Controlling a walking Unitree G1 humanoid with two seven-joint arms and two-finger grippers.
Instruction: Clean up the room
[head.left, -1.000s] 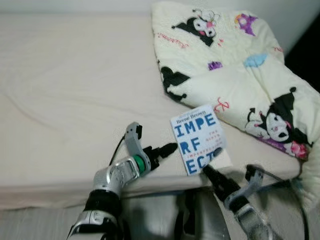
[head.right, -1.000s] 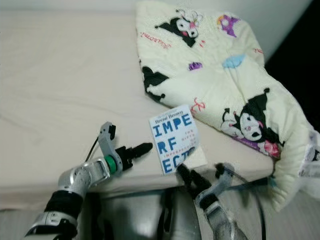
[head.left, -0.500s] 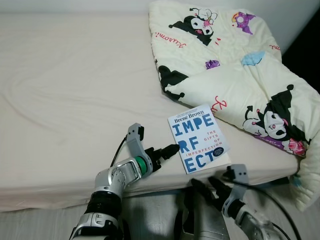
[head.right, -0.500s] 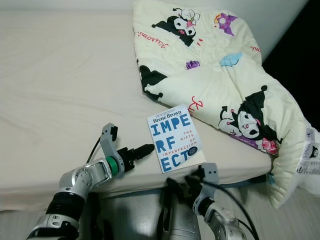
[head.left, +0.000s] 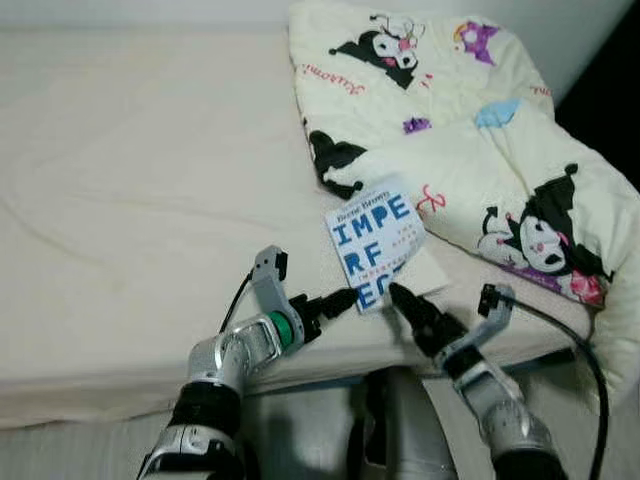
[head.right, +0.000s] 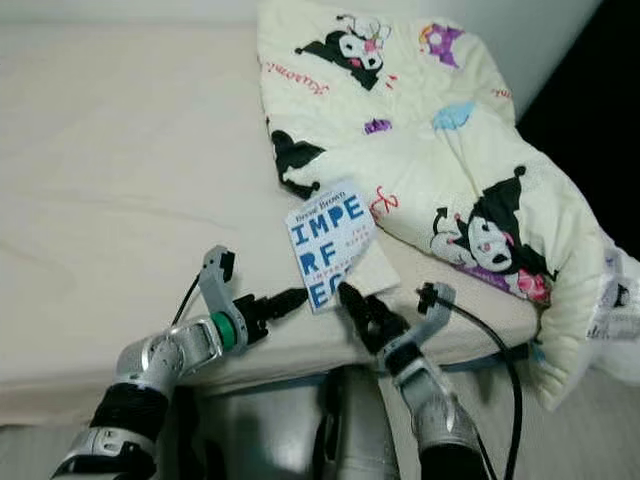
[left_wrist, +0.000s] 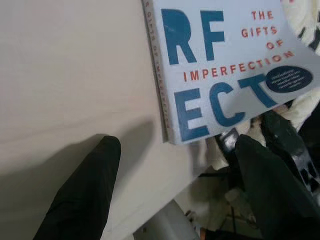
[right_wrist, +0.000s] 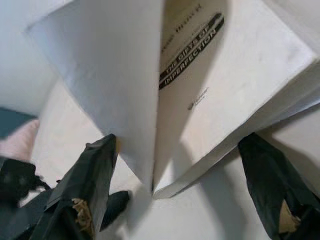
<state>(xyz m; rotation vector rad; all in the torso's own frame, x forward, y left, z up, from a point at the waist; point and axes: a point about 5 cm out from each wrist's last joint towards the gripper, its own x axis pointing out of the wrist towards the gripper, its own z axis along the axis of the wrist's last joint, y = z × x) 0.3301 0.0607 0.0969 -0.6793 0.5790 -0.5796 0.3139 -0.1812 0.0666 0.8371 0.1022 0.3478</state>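
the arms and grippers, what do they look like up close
Both arms are silver metal with dark joint sections. Each ends in two long, tapered black fingers. The left gripper has a green ring at its wrist and a grey camera bracket trailing a thin black cable. The right gripper carries a similar bracket and a longer black cable.

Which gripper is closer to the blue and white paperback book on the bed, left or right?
Right. The right gripper is at the blue and white paperback book, jaws open astride its lifted front cover. The left gripper hovers just off the book's near corner, jaws open, on the beige bed sheet.
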